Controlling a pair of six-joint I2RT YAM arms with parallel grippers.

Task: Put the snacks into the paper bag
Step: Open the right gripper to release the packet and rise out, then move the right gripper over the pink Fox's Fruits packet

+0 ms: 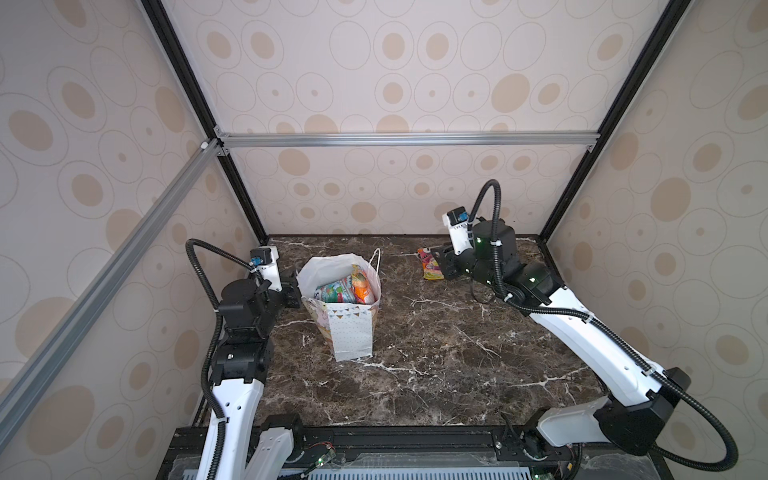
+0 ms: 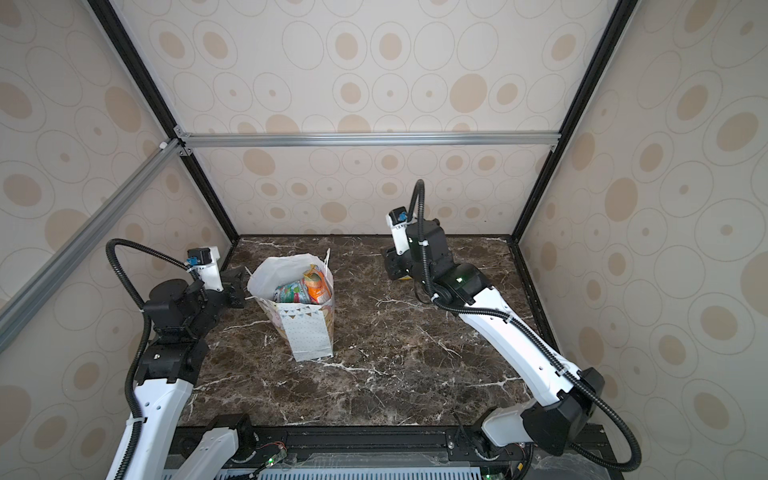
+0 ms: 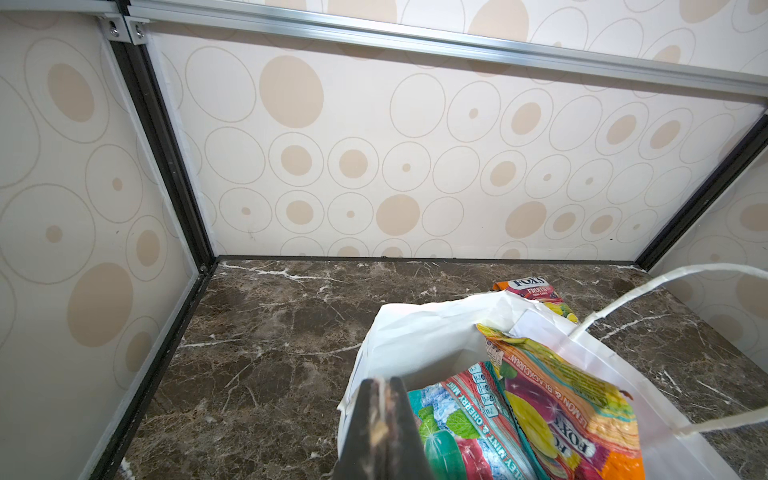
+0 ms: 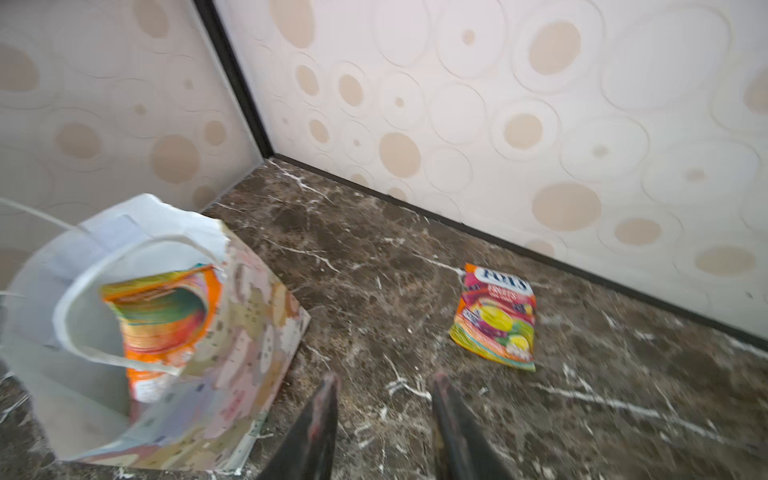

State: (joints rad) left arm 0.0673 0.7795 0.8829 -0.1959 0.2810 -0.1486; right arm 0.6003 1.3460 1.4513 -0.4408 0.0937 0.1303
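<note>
**Inspector:** The state of the right gripper [image 4: 385,380] is to be recorded.

**Assessor:** Its jaws are found partly open and nothing is held. Only bare table [image 1: 436,353] is seen between the fingers in the right wrist view.

**Inspector:** And the item to be fetched?

**Assessor:** One loose pouch [image 4: 494,318] is noted outside the paper bag [image 1: 353,332], laid flat near the back wall and well apart from the bag. In a top view the loose pouch [image 1: 428,264] is found just beside the right gripper, on the side toward the bag, and is partly covered by the gripper body. It is not yet lined up between the jaws: from the wrist camera it is seen ahead of the fingertips and off to one side. Its long axis runs roughly front to back across the table, with the "FOX'S" end turned to the wall.

**Inspector:** Which arm is nearer?

**Assessor:** The right arm is judged far nearer; a short sideways shift and a descent are judged sufficient. The left gripper [image 3: 381,384] is closed tight, apparently pinched on the bag's rim, so the bag is steadied with its mouth open.

**Inspector:** Contents?

**Assessor:** Several snacks are stood on edge inside, among them a teal mint pouch [image 3: 465,424] and an orange pouch [image 3: 561,407]. The full count cannot be told.
</note>
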